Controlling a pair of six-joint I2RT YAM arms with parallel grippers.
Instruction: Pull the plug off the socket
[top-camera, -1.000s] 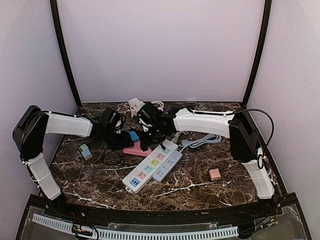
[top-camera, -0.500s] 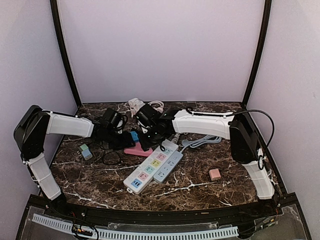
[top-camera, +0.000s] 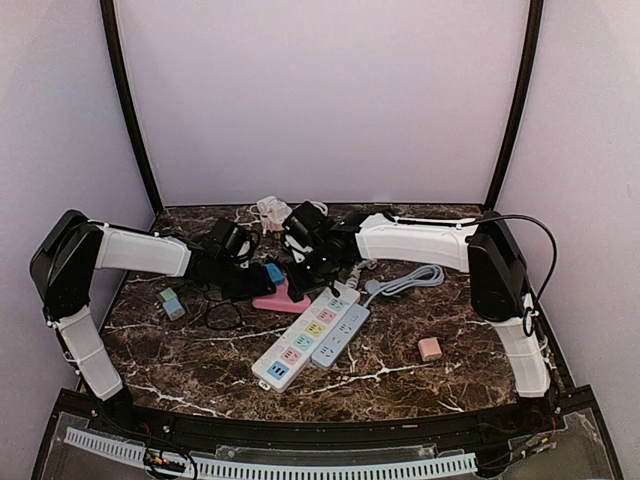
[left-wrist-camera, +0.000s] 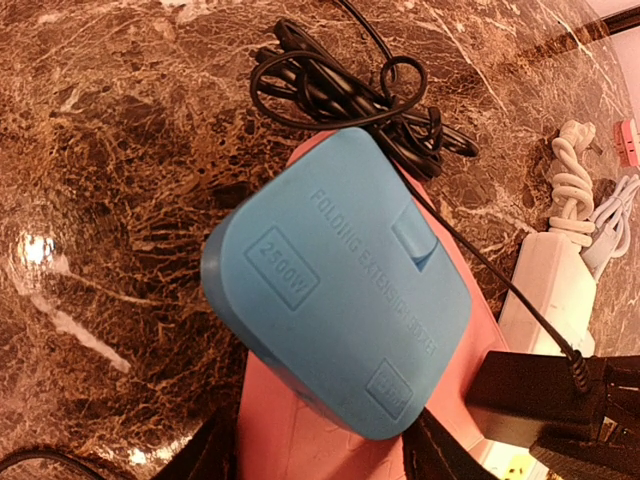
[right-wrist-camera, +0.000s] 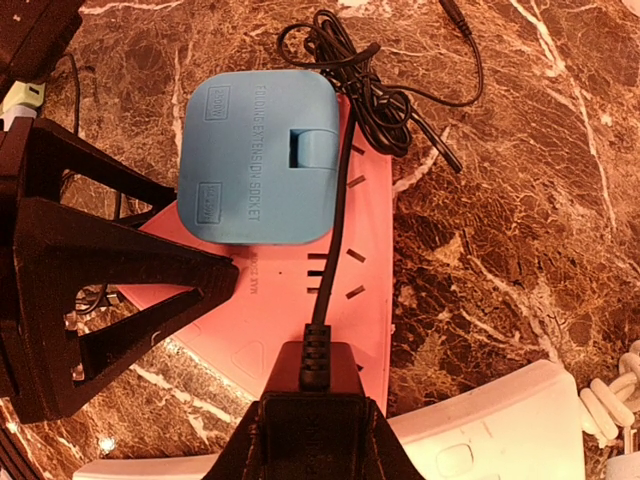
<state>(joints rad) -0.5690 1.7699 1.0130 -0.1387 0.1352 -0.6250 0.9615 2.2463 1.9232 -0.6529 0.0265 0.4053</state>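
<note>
Nearest the bases, a white and a light blue power strip (top-camera: 310, 338) lie idle on the surface (top-camera: 420, 375). Just beyond sits the pink socket (right-wrist-camera: 350, 290) with its blue folding cover (right-wrist-camera: 260, 160). The left gripper (left-wrist-camera: 322, 455) sets its jaws half-wide astride the socket's end, seemingly clamping it so it cannot lift. The right gripper (right-wrist-camera: 315, 440) has its jaws narrow on the black plug (right-wrist-camera: 312, 385) at the socket's edge; whether the pins are clear is hidden. Farther off, the cable (right-wrist-camera: 360, 80) lies coiled and slack
</note>
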